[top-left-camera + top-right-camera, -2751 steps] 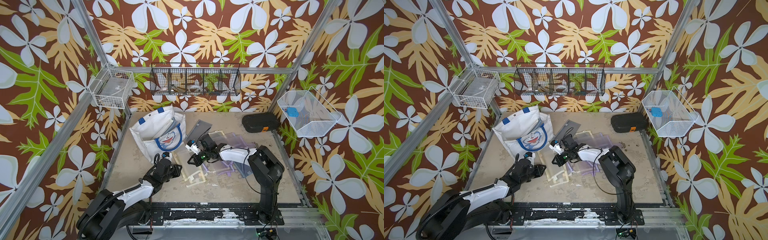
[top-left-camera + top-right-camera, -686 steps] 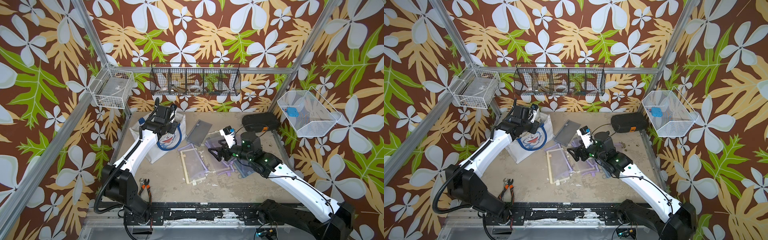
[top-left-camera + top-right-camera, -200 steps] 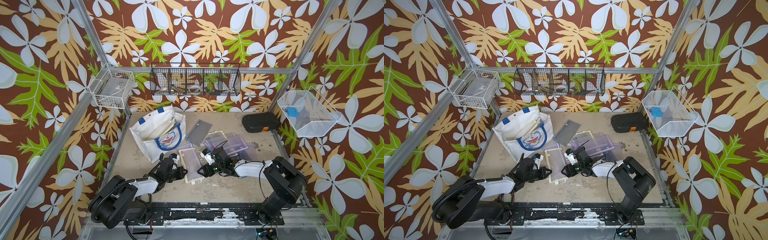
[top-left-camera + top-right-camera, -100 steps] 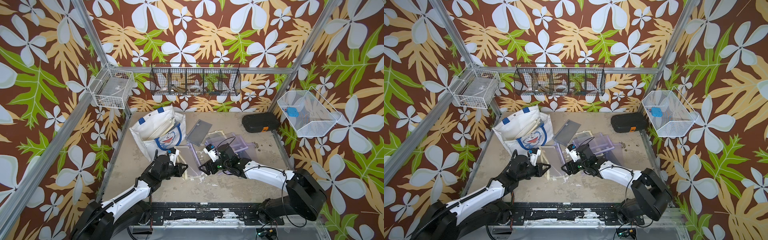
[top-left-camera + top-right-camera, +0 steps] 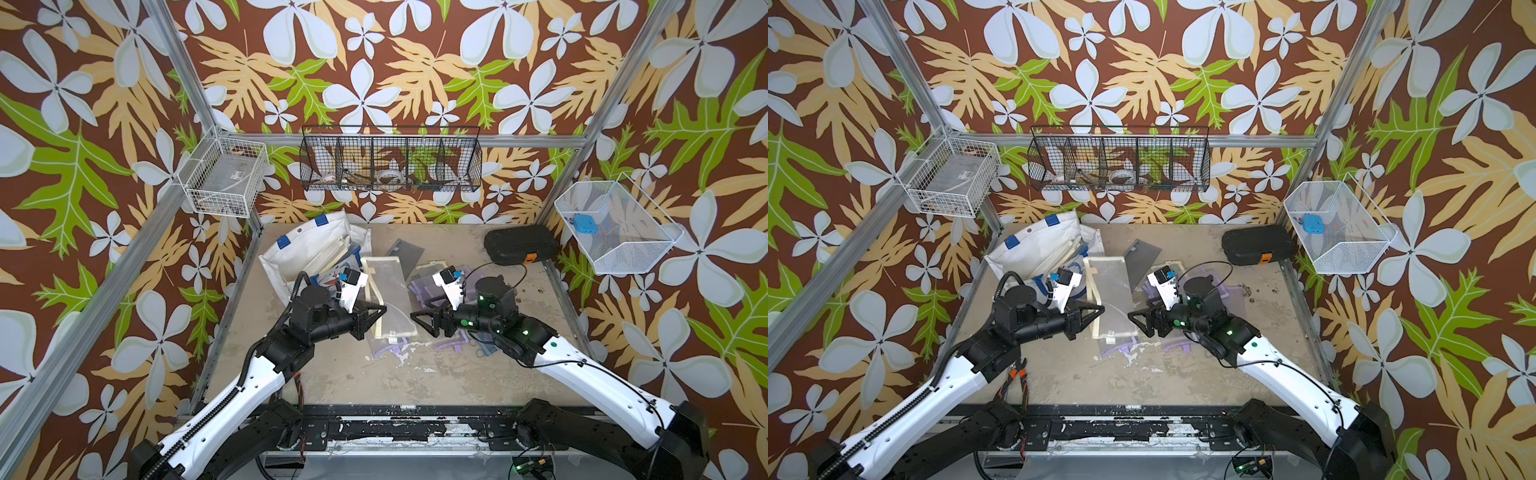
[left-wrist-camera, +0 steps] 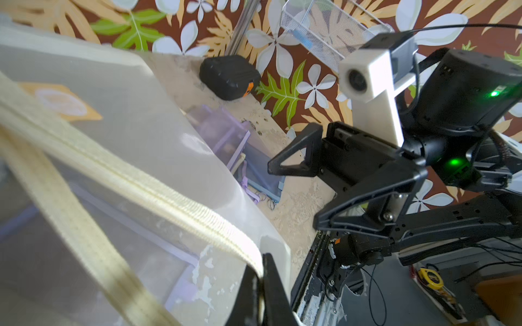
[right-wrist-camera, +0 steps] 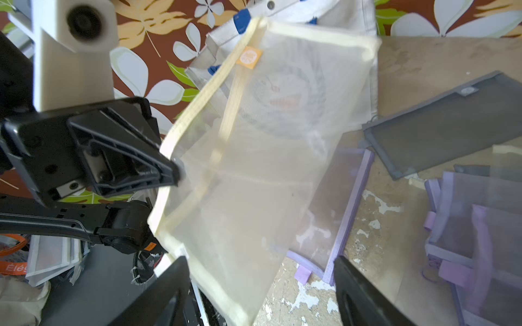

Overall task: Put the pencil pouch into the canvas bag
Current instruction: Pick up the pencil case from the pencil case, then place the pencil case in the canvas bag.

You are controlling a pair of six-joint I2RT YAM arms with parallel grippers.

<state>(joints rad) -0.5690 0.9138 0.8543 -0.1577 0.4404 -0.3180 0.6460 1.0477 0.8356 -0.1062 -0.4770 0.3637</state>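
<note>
— The left tool [image 5: 383, 308]: you have it clamped tight on the cream-bound edge of the translucent cream mesh pencil pouch [image 5: 388, 291], which is lifted off the sandy tabletop [image 5: 374, 382].

— Your right tool [image 5: 422, 323] stands wide with nothing in it, just beside the pouch's near end and facing the left tool.

— Your pouch's far end is also up in the air, near the white canvas bag with blue strap tabs [image 5: 299, 253] at the back left, outside the bag.

— Under and beside it you have purple mesh pouches [image 7: 466, 225]. The black hard case [image 5: 519, 245] sits well apart, back right.
</note>
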